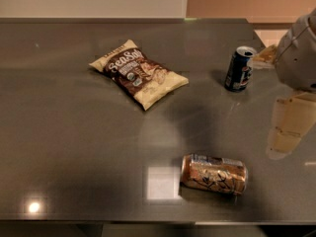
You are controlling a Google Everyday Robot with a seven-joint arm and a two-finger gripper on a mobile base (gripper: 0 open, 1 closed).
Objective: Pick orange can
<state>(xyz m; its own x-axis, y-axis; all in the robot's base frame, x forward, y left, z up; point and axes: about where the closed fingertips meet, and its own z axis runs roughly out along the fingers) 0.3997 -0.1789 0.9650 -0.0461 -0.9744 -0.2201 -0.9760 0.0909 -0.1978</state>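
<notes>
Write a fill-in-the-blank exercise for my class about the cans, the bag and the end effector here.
1. The orange can lies on its ____.
2. The blue can stands ____.
3. In the picture, the chip bag lies to the ____ of the blue can.
4. The end effector is at the picture's ____ edge, apart from the orange can.
Missing words: side; upright; left; right.

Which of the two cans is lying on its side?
The orange can, near the table's front edge, lies on its side; the dark blue can stands upright. The robot's hand is at the right edge.
</notes>
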